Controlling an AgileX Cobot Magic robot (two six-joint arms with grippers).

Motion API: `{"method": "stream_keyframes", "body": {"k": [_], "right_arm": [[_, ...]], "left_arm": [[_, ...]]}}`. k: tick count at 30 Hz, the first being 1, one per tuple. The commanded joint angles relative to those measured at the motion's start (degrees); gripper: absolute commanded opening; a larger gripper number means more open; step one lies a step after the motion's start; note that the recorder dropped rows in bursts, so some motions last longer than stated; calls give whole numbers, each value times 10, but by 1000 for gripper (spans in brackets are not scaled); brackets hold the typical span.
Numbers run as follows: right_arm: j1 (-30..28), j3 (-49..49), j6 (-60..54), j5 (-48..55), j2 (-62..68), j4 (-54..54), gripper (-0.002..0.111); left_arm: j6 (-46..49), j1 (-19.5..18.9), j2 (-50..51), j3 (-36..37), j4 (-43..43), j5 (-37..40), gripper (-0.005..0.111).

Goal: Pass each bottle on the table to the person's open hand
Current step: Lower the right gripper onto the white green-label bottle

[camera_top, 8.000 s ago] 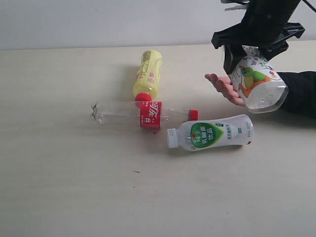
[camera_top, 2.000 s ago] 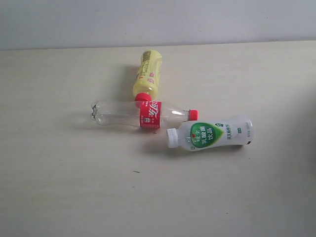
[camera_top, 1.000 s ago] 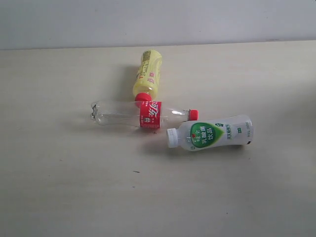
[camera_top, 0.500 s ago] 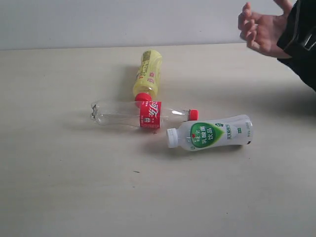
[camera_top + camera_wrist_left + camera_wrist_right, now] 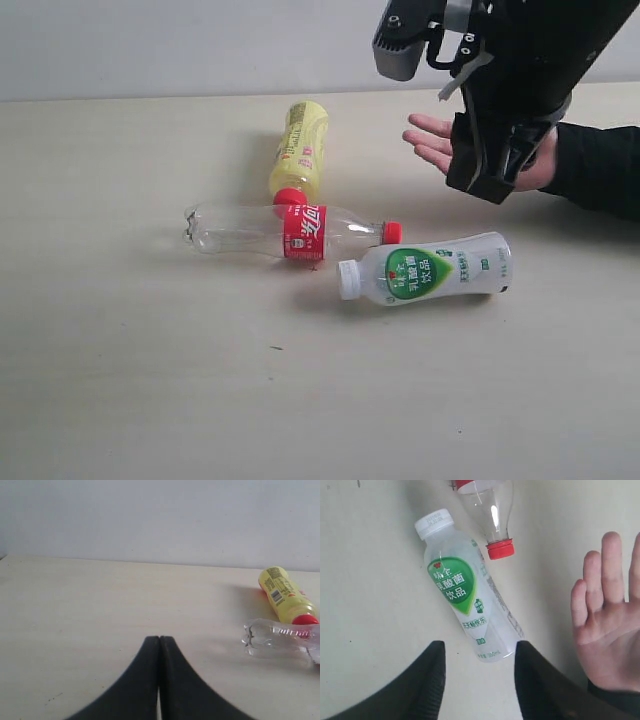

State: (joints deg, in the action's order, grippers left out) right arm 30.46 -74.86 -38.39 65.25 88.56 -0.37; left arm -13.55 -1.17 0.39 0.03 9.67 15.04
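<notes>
Nearest you, the white green-label bottle (image 5: 465, 595) lies on the table (image 5: 150, 380), its cap beside the clear bottle (image 5: 270, 230). Your right gripper (image 5: 480, 652) hangs over its base, about half open and empty. Straddle mid-body squarely. Beyond lie the yellow bottle (image 5: 302, 150) and the open hand (image 5: 440, 150). The left gripper (image 5: 159, 645) is pinched together, empty.

A bare test bench (likely a lab): plain table (image 5: 120, 380), blank grey wall (image 5: 150, 45), robot arm (image 5: 540, 40).
</notes>
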Motion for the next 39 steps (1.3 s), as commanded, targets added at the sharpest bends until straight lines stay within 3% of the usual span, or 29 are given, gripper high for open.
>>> {"method": "stream_keyframes", "body": {"k": [1, 10, 24, 31, 39], "right_arm": [[1, -4, -5, -1, 9, 4, 47], [1, -4, -23, -1, 15, 9, 61], [1, -4, -42, -1, 15, 56, 61], [1, -4, -50, 2, 29, 60, 72], [1, -4, -49, -1, 65, 88, 72]], "left_arm": [[-1, 3, -4, 0, 1, -1, 0], [-1, 3, -4, 0, 1, -1, 0], [-1, 3, -4, 0, 1, -1, 0], [-1, 3, -4, 0, 1, -1, 0], [-1, 3, -4, 0, 1, -1, 0]]}}
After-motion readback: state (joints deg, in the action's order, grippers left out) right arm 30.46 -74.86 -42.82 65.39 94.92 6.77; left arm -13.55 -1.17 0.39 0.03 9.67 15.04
